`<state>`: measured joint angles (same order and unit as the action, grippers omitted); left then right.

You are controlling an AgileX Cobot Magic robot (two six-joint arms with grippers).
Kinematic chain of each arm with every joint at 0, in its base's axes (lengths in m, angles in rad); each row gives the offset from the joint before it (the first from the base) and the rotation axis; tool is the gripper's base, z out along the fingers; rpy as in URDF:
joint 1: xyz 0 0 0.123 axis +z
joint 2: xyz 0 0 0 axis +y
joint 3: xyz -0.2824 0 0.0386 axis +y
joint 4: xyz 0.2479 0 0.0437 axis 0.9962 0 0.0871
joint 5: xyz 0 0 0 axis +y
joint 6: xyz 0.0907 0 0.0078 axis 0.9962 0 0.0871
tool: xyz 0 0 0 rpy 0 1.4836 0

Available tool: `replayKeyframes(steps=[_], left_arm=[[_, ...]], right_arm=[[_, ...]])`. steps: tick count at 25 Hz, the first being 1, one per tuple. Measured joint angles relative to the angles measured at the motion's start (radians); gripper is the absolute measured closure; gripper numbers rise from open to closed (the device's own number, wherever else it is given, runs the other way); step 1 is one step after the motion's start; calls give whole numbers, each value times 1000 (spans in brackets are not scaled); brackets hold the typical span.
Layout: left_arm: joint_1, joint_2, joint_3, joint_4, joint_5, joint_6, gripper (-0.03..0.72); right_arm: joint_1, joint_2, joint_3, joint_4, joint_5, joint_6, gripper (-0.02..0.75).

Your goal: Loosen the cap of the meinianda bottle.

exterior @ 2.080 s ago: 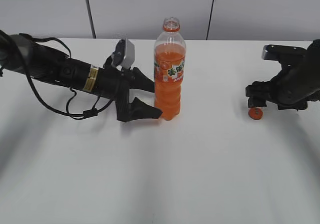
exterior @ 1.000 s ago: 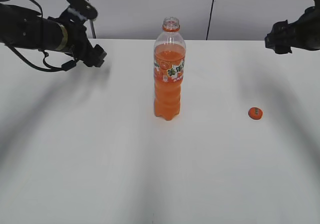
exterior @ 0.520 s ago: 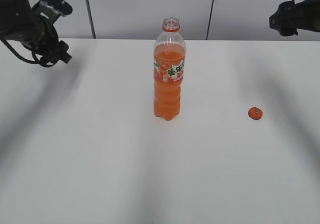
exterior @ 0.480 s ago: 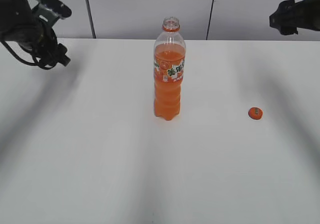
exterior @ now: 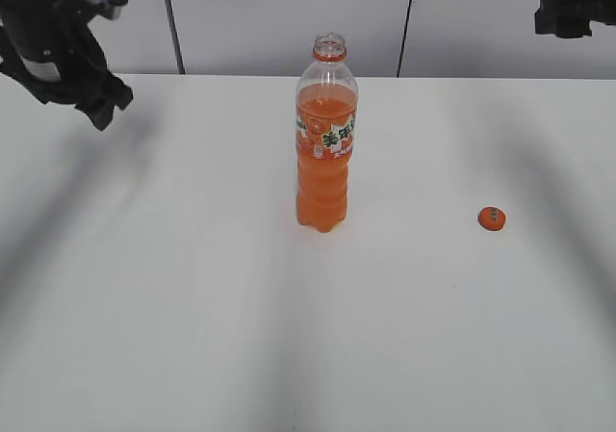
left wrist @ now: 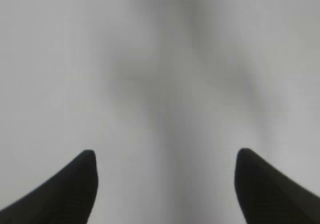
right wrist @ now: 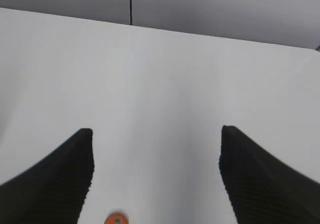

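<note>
The bottle stands upright mid-desk, neck bare; the cap lies well right of it, nearer the right gripper; both grippers' jaws spread apart, empty.

1. The left claw no longer sits around the base of the meinianda bottle. It now hangs at the upper left of the exterior frame, well apart from the bottle, with its jaws spread wide over bare counter in the left wrist view.
2. The right claw no longer sits just above the cap. It is now up in the upper right corner of the exterior frame, jaws apart, and the cap lies alone.
</note>
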<state>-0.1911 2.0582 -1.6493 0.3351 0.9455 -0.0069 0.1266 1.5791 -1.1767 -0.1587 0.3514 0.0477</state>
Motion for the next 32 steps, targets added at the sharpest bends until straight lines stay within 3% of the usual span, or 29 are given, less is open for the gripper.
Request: replayKeyframes(steps=[7,12,20,25,32], left_arm=[[1,-12,-176,-87,245,22,177],[2,-57,-187,-158,270,42,196],[2,-146,-189,-201,275,80,207],[20,-200,-189,-214,275,86,212],[42,-283,-189,-221,277,88,214]], right_arm=[[0,-1,-149,22,347,0,150],[0,-1,-226,40,514,-33,150],[0,-1,-356,189,743,-296,150],[0,-1,-398,213,847,-335,150],[0,-39,-408,222,860,-296,150]])
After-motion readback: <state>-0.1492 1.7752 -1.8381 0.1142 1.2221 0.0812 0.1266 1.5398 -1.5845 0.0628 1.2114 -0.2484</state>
